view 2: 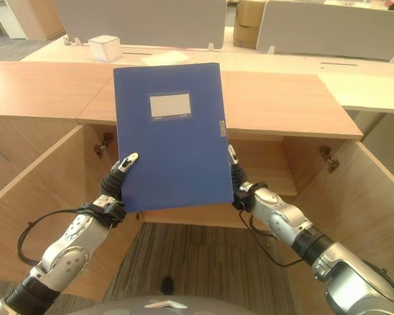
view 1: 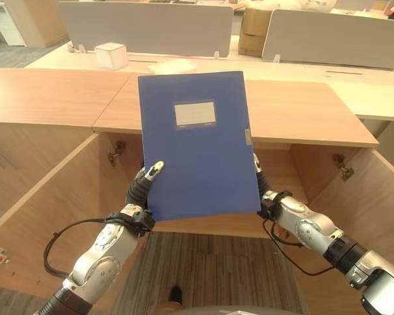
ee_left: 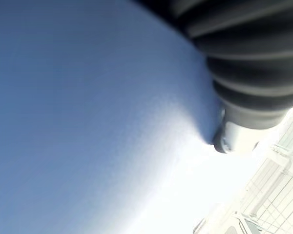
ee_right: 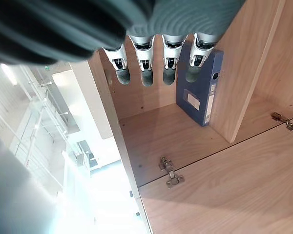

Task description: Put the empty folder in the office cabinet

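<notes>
Blue folder (view 1: 197,144) held upright before the open cabinet (view 1: 59,190), left robot hand (view 1: 144,184) pinching its 7 o'clock corner, right robot hand (view 2: 235,172) flat against its 4 o'clock edge, fingers (ee_right: 145,73) straight; second folder (ee_right: 200,97) stands inside

A blue binder (ee_right: 200,92) stands upright on the wooden cabinet shelf (ee_right: 161,131).
</notes>
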Controlling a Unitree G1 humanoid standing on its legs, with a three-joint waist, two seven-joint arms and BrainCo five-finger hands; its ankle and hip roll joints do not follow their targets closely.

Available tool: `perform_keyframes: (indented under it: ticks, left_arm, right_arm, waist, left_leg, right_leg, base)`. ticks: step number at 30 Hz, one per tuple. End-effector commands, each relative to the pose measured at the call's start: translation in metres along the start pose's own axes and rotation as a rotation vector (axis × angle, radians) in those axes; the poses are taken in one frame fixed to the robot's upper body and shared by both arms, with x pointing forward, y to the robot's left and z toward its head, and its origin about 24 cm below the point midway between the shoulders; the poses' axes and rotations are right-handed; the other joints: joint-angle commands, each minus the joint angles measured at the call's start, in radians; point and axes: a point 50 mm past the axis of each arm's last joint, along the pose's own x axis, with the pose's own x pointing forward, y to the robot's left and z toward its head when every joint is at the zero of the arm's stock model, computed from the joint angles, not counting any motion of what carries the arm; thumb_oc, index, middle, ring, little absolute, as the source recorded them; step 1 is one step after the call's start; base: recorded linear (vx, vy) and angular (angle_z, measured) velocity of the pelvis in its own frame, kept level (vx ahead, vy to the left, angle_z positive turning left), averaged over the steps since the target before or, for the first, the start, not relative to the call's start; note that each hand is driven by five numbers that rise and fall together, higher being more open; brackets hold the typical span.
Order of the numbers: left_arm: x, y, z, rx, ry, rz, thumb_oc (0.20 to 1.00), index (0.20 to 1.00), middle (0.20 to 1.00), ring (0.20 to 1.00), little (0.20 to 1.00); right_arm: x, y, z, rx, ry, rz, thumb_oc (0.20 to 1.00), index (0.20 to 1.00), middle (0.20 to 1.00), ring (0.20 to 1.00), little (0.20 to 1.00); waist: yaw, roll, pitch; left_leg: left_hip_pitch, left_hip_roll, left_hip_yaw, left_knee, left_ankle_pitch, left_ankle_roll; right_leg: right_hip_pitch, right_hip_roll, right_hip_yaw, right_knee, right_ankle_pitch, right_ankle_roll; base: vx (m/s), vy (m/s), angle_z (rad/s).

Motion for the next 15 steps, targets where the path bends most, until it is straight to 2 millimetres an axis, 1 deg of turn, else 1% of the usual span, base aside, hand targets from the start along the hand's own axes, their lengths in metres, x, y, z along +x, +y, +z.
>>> perform_keyframes:
  ticks: [1, 4, 5, 6, 7, 8, 9, 10, 13, 15]
  left_arm:
    - [0.018, -0.045, 0.022, 0.032, -0.088, -0.309, 0.2, 0.2, 0.2, 0.2, 0.2]
    - [0.016, -0.045, 0.024, 0.032, -0.104, -0.3, 0.2, 0.2, 0.2, 0.2, 0.2]
    - [0.016, -0.045, 0.025, 0.031, -0.11, -0.292, 0.2, 0.2, 0.2, 0.2, 0.2]
    - [0.015, -0.043, 0.025, 0.027, -0.123, -0.27, 0.2, 0.2, 0.2, 0.2, 0.2]
    - [0.015, -0.043, 0.025, 0.027, -0.122, -0.27, 0.2, 0.2, 0.2, 0.2, 0.2]
    - [0.014, -0.04, 0.026, 0.027, -0.139, -0.231, 0.2, 0.2, 0.2, 0.2, 0.2]
    - [0.014, -0.04, 0.026, 0.027, -0.139, -0.231, 0.2, 0.2, 0.2, 0.2, 0.2]
    - [0.012, -0.036, 0.024, 0.022, -0.146, -0.178, 0.2, 0.2, 0.2, 0.2, 0.2]
    - [0.009, -0.032, 0.022, 0.022, -0.159, -0.113, 0.2, 0.2, 0.2, 0.2, 0.2]
    - [0.009, -0.032, 0.021, 0.02, -0.161, -0.1, 0.2, 0.2, 0.2, 0.2, 0.2]
  right_arm:
    - [0.02, 0.045, 0.028, -0.091, -0.091, 0.236, 1.0, 1.0, 1.0, 1.0, 1.0]
    - [0.016, 0.035, 0.028, -0.033, -0.149, 0.16, 1.0, 1.0, 1.0, 1.0, 1.0]
    - [0.015, 0.03, 0.028, -0.003, -0.181, 0.114, 1.0, 1.0, 1.0, 1.0, 1.0]
    - [0.012, 0.02, 0.031, 0.047, -0.24, 0.028, 1.0, 1.0, 1.0, 1.0, 1.0]
    - [0.012, 0.02, 0.031, 0.047, -0.24, 0.028, 1.0, 1.0, 1.0, 1.0, 1.0]
    - [0.009, 0.004, 0.034, 0.111, -0.322, -0.115, 1.0, 1.0, 1.0, 1.0, 1.0]
    - [0.009, 0.004, 0.034, 0.111, -0.322, -0.116, 1.0, 1.0, 1.0, 1.0, 1.0]
    - [0.007, -0.008, 0.036, 0.201, -0.408, -0.25, 1.0, 1.0, 1.0, 1.0, 1.0]
    - [0.008, -0.018, 0.044, 0.296, -0.506, -0.394, 1.0, 1.0, 1.0, 1.0, 1.0]
    - [0.009, -0.019, 0.047, 0.319, -0.531, -0.418, 1.0, 1.0, 1.0, 1.0, 1.0]
  waist:
    - [-0.003, -0.057, -0.023]
    - [-0.003, -0.06, -0.023]
    - [-0.004, -0.06, -0.023]
    - [-0.007, -0.06, -0.023]
    - [-0.006, -0.06, -0.023]
    - [-0.009, -0.058, -0.023]
    - [-0.009, -0.059, -0.023]
    - [-0.013, -0.056, -0.026]
    - [-0.018, -0.054, -0.029]
    - [-0.018, -0.053, -0.03]
  left_leg:
    - [0.097, 0.002, 0.03, 0.002, -0.187, -0.04]
    - [0.094, 0.002, 0.032, 0.002, -0.188, -0.038]
    - [0.093, 0.002, 0.032, 0.002, -0.188, -0.037]
    - [0.093, 0.001, 0.033, 0.002, -0.189, -0.036]
    - [0.093, 0.001, 0.034, 0.002, -0.189, -0.036]
    - [0.092, 0.0, 0.035, 0.002, -0.191, -0.034]
    - [0.093, 0.0, 0.035, 0.002, -0.192, -0.034]
    - [0.094, 0.001, 0.037, 0.002, -0.196, -0.03]
    - [0.098, 0.0, 0.039, 0.002, -0.201, -0.028]
    - [0.099, 0.001, 0.04, 0.002, -0.202, -0.027]
  right_leg:
    - [-0.076, -0.084, -0.041, -0.005, -0.016, 0.081]
    - [-0.079, -0.085, -0.043, -0.005, -0.015, 0.083]
    - [-0.079, -0.085, -0.042, -0.005, -0.014, 0.083]
    - [-0.081, -0.085, -0.042, -0.005, -0.013, 0.083]
    - [-0.08, -0.085, -0.041, -0.005, -0.014, 0.083]
    - [-0.081, -0.085, -0.04, -0.005, -0.013, 0.083]
    - [-0.081, -0.085, -0.039, -0.005, -0.014, 0.083]
    - [-0.08, -0.086, -0.037, -0.005, -0.013, 0.083]
    - [-0.08, -0.086, -0.032, -0.005, -0.013, 0.08]
    - [-0.079, -0.086, -0.031, -0.005, -0.013, 0.079]
  base:
    - [0.0, 0.015, 0.03]
    - [0.0, 0.0, 0.0]
    - [0.0, 0.0, 0.0]
    - [0.0, 0.0, 0.0]
    - [0.0, 0.0, 0.0]
    - [0.0, 0.0, 0.0]
    - [0.01, 0.023, -0.03]
    - [0.02, 0.014, -0.06]
    - [0.01, 0.006, -0.01]
    - [0.0, 0.0, 0.0]
